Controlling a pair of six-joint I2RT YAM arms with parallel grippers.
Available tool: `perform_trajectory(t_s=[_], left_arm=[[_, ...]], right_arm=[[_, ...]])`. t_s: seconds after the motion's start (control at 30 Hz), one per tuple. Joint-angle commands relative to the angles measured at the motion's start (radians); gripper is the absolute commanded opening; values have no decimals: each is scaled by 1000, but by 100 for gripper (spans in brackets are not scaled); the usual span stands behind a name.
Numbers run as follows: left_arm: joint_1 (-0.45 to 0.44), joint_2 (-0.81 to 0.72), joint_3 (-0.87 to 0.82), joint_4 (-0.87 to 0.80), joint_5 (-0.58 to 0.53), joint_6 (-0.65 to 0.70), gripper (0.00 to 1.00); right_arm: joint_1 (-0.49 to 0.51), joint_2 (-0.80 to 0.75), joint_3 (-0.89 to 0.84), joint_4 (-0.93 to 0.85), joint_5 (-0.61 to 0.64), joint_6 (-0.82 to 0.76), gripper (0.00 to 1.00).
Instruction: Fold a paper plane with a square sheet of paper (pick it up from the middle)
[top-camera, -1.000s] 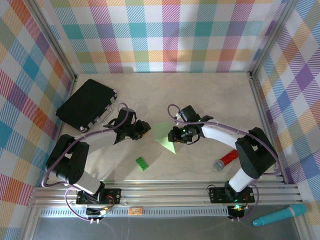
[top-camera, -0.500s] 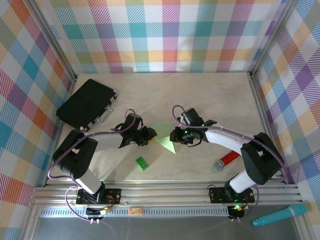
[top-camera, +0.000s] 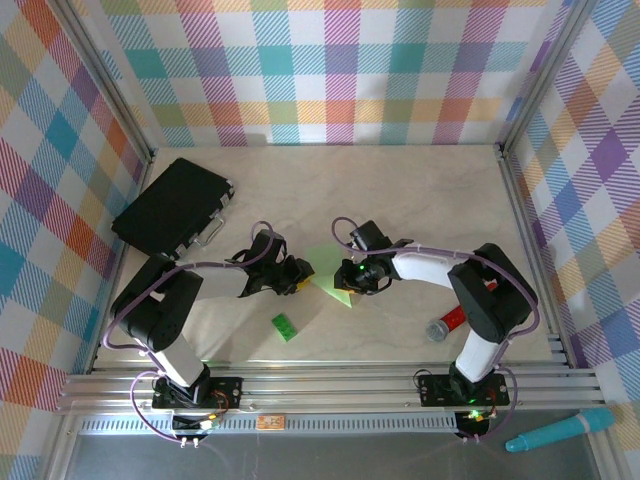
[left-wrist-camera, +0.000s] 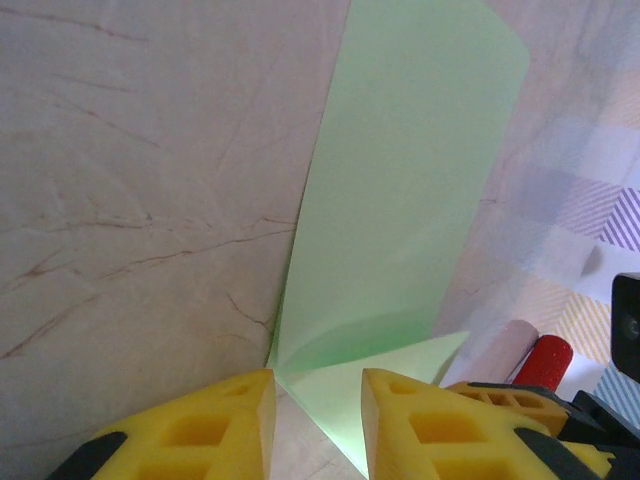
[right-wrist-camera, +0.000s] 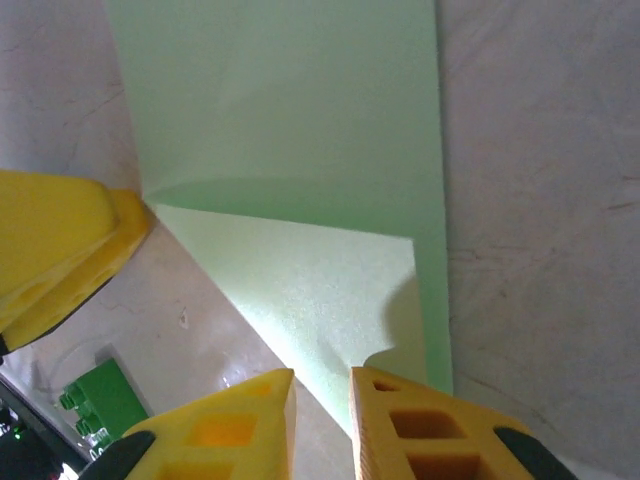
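Observation:
The square sheet of paper (top-camera: 327, 270) is pale green and lies on the table between my two grippers. One corner is folded over into a triangular flap (right-wrist-camera: 315, 285). My left gripper (top-camera: 300, 273) sits low at the sheet's left corner. In the left wrist view its yellow fingers stand slightly open (left-wrist-camera: 318, 385), with the flap's edge (left-wrist-camera: 345, 395) running through the gap. My right gripper (top-camera: 351, 276) faces it from the right, also slightly open (right-wrist-camera: 322, 385), one fingertip (right-wrist-camera: 400, 395) resting over the paper's edge. The rest of the sheet (left-wrist-camera: 405, 190) lies flat on the table.
A small bright-green brick (top-camera: 285, 327) lies near the front, also the brick (right-wrist-camera: 98, 400) beside the right fingers. A black case (top-camera: 172, 210) sits at the back left. A red and silver cylinder (top-camera: 450, 320) lies at the right. A teal tool (top-camera: 560, 430) rests outside the frame rail.
My left gripper has moved right and slightly nearer, up to the paper's left corner. The right gripper has stayed at the paper while its arm shifted left. The paper holds its place.

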Motion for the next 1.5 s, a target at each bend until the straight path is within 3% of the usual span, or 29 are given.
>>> perform_trajectory(t_s=[0.0,0.33,0.57,1.0,1.47], left_arm=[[-8,6,-3,-11,4,-2,30],[-14,29,20,-17,24,5,31],[-15,36,23,18,49,11,25],[-14,38,57,-9,48,46,25],[19,89,75,38,144,126,27]], right_arm=[[-13,18,2,18,-22,26,27],[-34,47,-44,56,-80,43,29],[-41,64,-52,55,-85,40,29],[-46,70,-62,48,-77,31,29],[-51,63,-63,43,-79,8,29]])
